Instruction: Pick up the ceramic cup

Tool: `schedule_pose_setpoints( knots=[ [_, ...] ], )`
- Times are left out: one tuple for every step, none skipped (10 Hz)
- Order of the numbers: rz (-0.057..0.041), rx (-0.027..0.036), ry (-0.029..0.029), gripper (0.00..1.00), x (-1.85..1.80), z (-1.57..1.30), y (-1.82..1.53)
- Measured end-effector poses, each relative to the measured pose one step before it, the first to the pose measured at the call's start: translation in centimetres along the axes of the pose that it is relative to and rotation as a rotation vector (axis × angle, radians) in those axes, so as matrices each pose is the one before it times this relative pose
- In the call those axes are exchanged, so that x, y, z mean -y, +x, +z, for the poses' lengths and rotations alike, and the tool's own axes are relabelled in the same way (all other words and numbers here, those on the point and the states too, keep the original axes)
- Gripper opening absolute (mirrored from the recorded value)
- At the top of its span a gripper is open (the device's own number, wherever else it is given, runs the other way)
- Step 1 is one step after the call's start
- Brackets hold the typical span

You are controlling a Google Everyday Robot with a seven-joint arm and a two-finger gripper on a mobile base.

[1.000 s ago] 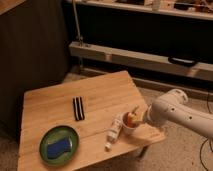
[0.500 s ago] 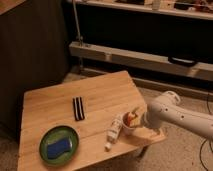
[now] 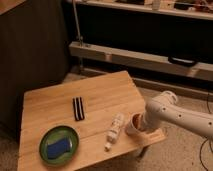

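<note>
Ceramic cup (image 3: 134, 123) at the wooden table's (image 3: 60, 105) four o'clock edge: likely rigid, smooth, breakable; best held across its rim. Gripper (image 3: 144, 126) touches its right side; grasp unclear.

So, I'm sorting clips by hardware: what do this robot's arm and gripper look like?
The arm is glossy white, built of smooth tubular links with a rounded, bulbous joint. The gripper, at the table's right edge by the ceramic cup, looks pale. Small dark dots on the arm and black cables on the floor are visible.

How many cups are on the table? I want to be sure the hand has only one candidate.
1. The ceramic cup stands near the table's right edge, beside the white tube, with the hand right against it.
</note>
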Motion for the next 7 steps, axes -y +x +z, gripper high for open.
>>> schedule_pose_setpoints(
  knots=[
    [-0.00866,-0.00233,0.00918,0.02,0.470,-1.505,-0.315],
    [-0.00818,-0.01121,0.01491,0.00,0.531,-1.433,-0.158],
    [-0.01363,-0.01318,0.01793,0.00,0.727,-1.641,-0.184],
    [-0.01688,-0.01180,0.02064,0.00,0.930,-1.749,-0.357],
    [-0.01248,-0.00277,0.01316,0.00,0.774,-1.026,-0.343],
    [-0.00940,0.00238,0.01083,0.00,0.888,-0.867,-0.183],
    [-0.00719,0.00708,0.00627,0.00,1.338,-1.657,-0.067]
  ],
)
